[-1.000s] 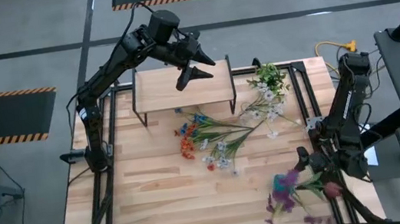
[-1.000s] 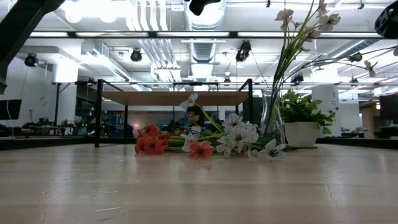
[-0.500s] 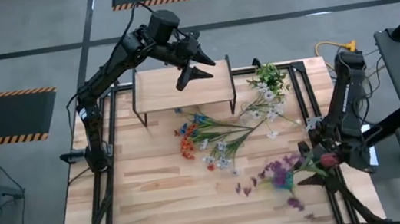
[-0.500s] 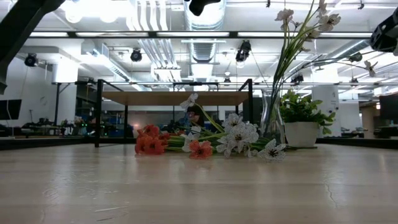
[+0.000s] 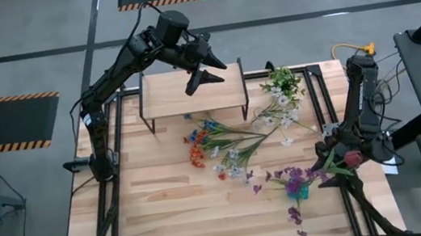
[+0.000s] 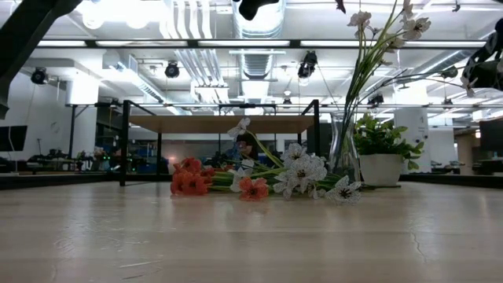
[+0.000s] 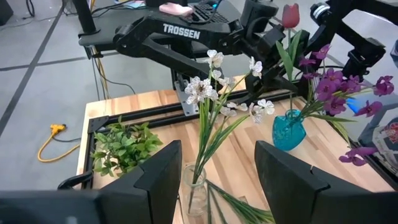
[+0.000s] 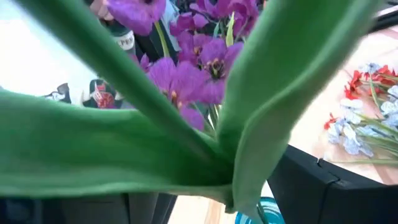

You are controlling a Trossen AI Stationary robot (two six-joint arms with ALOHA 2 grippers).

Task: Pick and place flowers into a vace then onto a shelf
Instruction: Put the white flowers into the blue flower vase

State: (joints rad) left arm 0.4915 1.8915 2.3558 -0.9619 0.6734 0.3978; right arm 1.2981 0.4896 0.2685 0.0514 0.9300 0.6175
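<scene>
Holding purple flowers (image 5: 290,181) in right gripper (image 5: 339,168) at table's (image 5: 142,217) 4 o'clock; hovering left gripper (image 5: 203,70) spread wide over shelf (image 5: 167,95) at 12 o'clock

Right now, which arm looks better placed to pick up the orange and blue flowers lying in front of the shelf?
Left. The left end effector hangs open over the shelf, just behind the loose flowers. The right end effector is busy holding the purple bunch near the table's right edge.
</scene>
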